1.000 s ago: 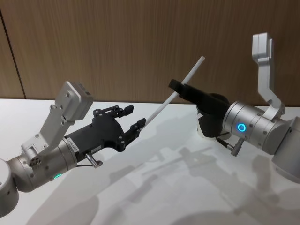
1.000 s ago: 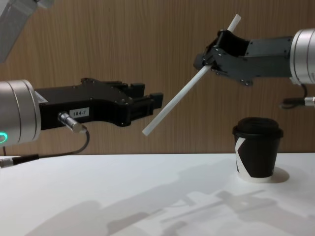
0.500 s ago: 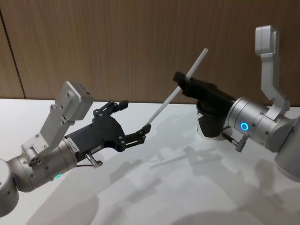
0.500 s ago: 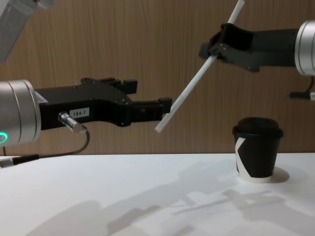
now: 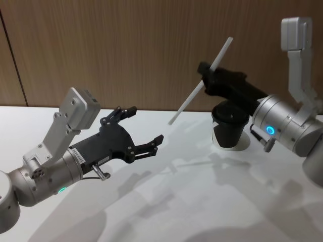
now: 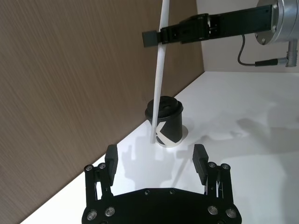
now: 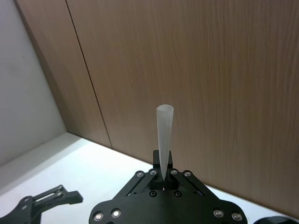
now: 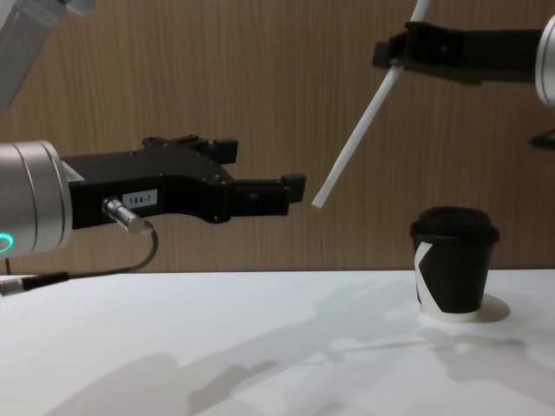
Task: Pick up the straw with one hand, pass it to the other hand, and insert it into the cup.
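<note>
**Straw clamped in right gripper, held in the air; left gripper open and empty**

Right gripper point(image 5: 206, 76): raised above the white table point(image 5: 192, 201), in front of the wood-panelled wall point(image 5: 126, 50). Its slim black fingers are closed on the white straw point(image 5: 189, 98), pinching it in its upper part, with a short length standing out above the fingers (the right wrist view shows this length rising straight from the pinched fingertips).

Straw: tilted, not upright. The upper end leans toward the robot's right and the lower end hangs free toward its left. In the chest view the lower end sits higher than the cup's lid and to the left of the cup. There it is just beside the left gripper's lower fingertip, with a gap between them.

Left gripper point(image 5: 145, 123): marked with the white "184-7" label point(image 8: 140, 198) and held level above the table, pointing toward the straw. Its fingers are spread wide — nothing lies between them.

Cup point(image 5: 229, 128): a black paper coffee cup with its lid on, upright on the table, on the robot's right side, below the right gripper. The straw does not touch it.
</note>
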Tool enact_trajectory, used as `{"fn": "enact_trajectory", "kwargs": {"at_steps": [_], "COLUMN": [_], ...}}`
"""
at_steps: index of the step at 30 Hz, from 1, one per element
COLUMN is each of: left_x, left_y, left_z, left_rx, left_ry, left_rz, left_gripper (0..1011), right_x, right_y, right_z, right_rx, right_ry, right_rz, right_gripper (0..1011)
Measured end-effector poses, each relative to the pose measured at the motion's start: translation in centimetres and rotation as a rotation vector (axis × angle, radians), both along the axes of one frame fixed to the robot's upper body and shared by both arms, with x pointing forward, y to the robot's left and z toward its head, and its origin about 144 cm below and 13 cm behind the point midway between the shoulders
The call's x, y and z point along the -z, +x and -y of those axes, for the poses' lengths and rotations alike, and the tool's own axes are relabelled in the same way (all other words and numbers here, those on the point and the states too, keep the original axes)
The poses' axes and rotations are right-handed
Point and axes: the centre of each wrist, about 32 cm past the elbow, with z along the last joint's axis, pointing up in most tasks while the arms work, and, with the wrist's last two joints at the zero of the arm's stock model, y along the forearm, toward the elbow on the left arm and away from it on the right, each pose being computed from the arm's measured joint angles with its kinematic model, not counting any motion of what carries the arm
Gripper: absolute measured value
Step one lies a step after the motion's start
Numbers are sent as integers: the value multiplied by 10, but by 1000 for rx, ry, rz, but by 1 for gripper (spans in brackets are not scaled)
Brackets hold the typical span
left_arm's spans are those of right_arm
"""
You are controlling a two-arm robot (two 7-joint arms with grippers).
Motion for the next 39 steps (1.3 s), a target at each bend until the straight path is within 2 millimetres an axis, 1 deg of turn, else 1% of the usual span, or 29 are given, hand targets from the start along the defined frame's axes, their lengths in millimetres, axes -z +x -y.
{"fn": "enact_trajectory", "kwargs": {"at_steps": [11, 24, 31, 39], "left_x": [0, 0, 0, 0], "left_y": [0, 0, 0, 0], "left_z": [0, 0, 0, 0], "left_rx": [0, 0, 0, 0], "left_ry": [0, 0, 0, 0], "left_rz": [0, 0, 0, 0], "left_gripper": [1003, 1003, 1003, 1003], "right_x": [-7, -21, -29, -37], "right_y": [6, 23, 28, 30], "right_z": [10, 29, 38, 48], "right_rx": [61, 158, 180, 152], "right_ry": [-104, -268, -331, -399], "right_rz": [170, 383, 441, 476], "right_gripper": [4, 4, 4, 4]}}
